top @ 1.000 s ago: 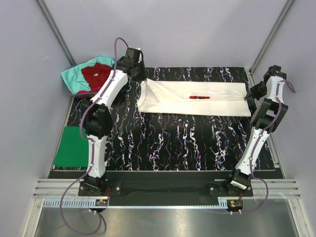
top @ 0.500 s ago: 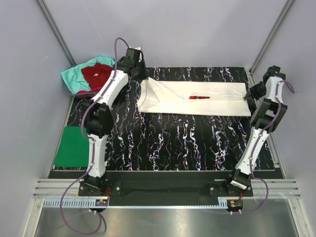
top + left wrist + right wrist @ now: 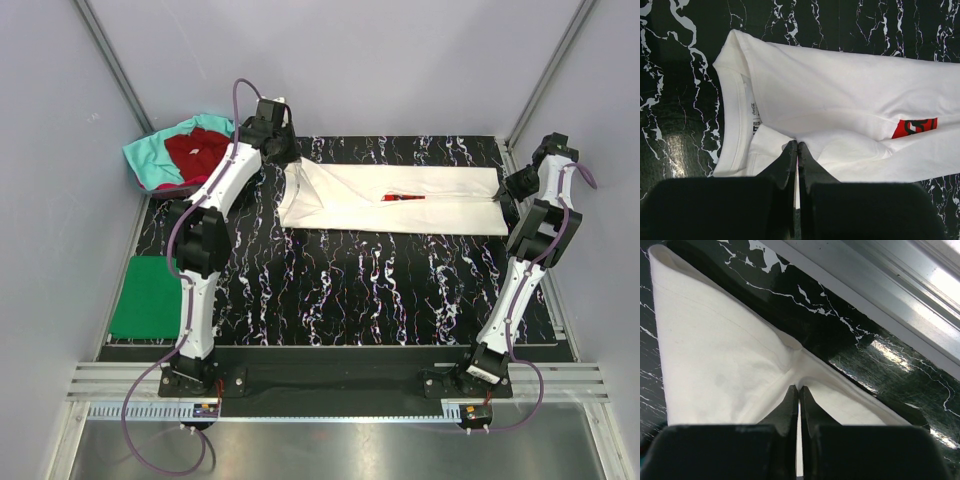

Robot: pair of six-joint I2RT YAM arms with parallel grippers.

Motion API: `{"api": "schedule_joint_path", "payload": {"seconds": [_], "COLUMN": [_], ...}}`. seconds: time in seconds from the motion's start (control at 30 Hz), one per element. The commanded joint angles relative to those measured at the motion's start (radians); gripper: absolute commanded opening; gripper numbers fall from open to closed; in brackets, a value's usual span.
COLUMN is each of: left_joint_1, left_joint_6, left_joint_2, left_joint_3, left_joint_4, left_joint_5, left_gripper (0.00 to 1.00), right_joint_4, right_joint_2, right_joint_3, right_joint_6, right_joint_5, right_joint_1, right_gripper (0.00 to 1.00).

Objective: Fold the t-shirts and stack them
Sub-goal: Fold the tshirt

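Left gripper [image 3: 798, 145] clamped on the white t-shirt [image 3: 840, 85] near its collar, right gripper [image 3: 799, 388] clamped on its hem end, shirt stretched between them on the table [image 3: 350, 290]; we fear an uneven pull slips a thin pinch and skews the fold. Layers held: we cannot tell

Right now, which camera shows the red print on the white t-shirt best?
The left wrist view: the red print is close, with dark lettering visible, partly under a fold of the white t-shirt. Top external shows only a thin red sliver; right wrist shows just plain white cloth.
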Motion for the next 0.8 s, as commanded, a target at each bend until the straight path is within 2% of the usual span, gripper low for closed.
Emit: {"api": "schedule_joint_path", "payload": {"seconds": [0.0, 0.63, 0.77], "left_joint_1": [0.012, 0.018, 0.017], "left_joint_6": [-0.009, -0.078, -0.091], "left_joint_2": [-0.031, 0.002, 0.027], "left_joint_3": [0.05, 0.046, 0.089], "left_joint_4": [0.06, 0.135, 0.135], "left_joint_5": [-0.044, -0.009, 0.003], "left_gripper": [0.0, 0.0, 0.0], "right_joint_4": [0.039, 0.059, 0.062], "right_joint_2": [0.022, 0.019, 0.02], "right_joint_3": [0.03, -0.007, -0.01], "right_joint_6": [0.043, 0.076, 0.076], "right_joint_5": [0.019, 0.006, 0.003], "right_joint_1": [-0.027, -0.042, -0.044], "right_gripper": [0.0, 0.0, 0.0]}}
